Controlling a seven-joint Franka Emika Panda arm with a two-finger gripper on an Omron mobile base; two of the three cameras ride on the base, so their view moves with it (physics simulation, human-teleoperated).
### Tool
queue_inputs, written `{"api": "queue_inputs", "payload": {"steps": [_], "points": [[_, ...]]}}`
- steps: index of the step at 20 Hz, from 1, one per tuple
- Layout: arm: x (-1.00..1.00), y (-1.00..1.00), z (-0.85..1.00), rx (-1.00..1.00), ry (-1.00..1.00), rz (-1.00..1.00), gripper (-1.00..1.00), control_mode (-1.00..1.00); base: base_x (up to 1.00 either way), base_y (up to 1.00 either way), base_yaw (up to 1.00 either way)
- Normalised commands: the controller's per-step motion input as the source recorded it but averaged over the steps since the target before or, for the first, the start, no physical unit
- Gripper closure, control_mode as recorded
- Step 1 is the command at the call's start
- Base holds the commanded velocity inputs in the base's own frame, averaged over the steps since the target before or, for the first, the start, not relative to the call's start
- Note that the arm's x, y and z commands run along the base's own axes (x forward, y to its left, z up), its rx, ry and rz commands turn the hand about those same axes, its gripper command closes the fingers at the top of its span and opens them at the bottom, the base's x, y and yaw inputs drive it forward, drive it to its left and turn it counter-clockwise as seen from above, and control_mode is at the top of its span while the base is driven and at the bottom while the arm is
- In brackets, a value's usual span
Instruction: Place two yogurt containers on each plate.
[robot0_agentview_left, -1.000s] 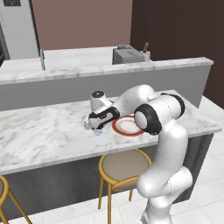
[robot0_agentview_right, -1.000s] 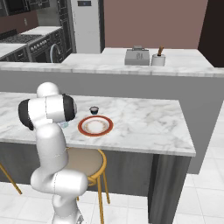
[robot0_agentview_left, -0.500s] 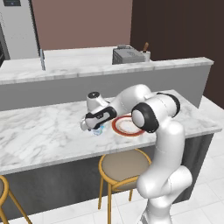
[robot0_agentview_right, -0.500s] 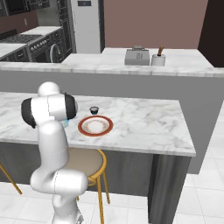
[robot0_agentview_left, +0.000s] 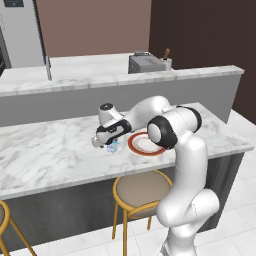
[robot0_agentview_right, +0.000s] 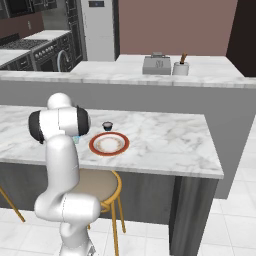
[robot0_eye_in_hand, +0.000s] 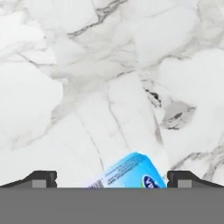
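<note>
A pale blue-and-white yogurt container (robot0_eye_in_hand: 127, 172) lies between my two dark fingertips (robot0_eye_in_hand: 42, 178), slanted in the hand view. My gripper (robot0_eye_in_hand: 113, 179) is open around it, and the jaws stand wide with no grip showing. From the left base view, the gripper (robot0_agentview_left: 106, 144) hangs low over the marble counter, right at this yogurt container (robot0_agentview_left: 113, 147). The plate with the red-orange rim (robot0_agentview_left: 134, 145) lies just right of it with nothing on it. A dark yogurt container (robot0_agentview_right: 107, 126) stands just behind this plate (robot0_agentview_right: 95, 148). My arm hides most of the pale cup (robot0_agentview_right: 76, 140) in the right base view.
The marble island counter (robot0_agentview_left: 45, 155) stretches left, and its front edge is near the plate. A round stool (robot0_agentview_left: 142, 189) stands below it. On the raised back counter sit a toaster (robot0_agentview_right: 156, 64) and a utensil holder (robot0_agentview_right: 180, 67). A fridge (robot0_agentview_right: 98, 27) stands behind.
My hand has moved left and slightly up, uncovering more of the pale blue yogurt container. The jaws have stayed open. The plate and the dark cup have not moved.
</note>
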Motion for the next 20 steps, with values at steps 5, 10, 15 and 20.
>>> {"api": "queue_inputs", "payload": {"steps": [5,10,15,20], "points": [[0.06,0.00,0.00,0.00,0.00,0.00,-1.00,-1.00,0.00,0.00,0.00],[0.00,0.00,0.00,0.00,0.00,0.00,-1.00,-1.00,0.00,0.00,0.00],[0.00,0.00,-0.02,0.00,0.00,0.00,-1.00,-1.00,0.00,0.00,0.00],[-0.01,0.00,-0.08,0.00,0.00,0.01,-1.00,-1.00,0.00,0.00,0.00]]}}
